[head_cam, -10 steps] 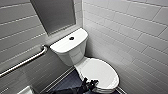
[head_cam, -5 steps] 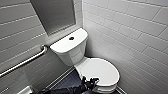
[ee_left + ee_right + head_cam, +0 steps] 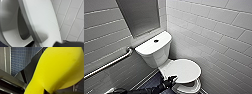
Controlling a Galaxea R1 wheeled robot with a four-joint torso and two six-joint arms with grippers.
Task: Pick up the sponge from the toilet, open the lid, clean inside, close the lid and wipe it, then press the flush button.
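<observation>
Head view – left gripper (image 3: 172,79) clamped on the lid (image 3: 185,70) edge, lid raised partway off the toilet (image 3: 155,51) bowl. On the right wrist view, right gripper (image 3: 48,91) – grasping the sponge (image 3: 60,69).

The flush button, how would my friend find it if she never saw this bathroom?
Find the white glossy ceramic toilet in the corner of the white tiled walls, then look at its flat white tank top. The small round dark flush button sits in the middle of that top, the only dark spot on its white surface.
</observation>
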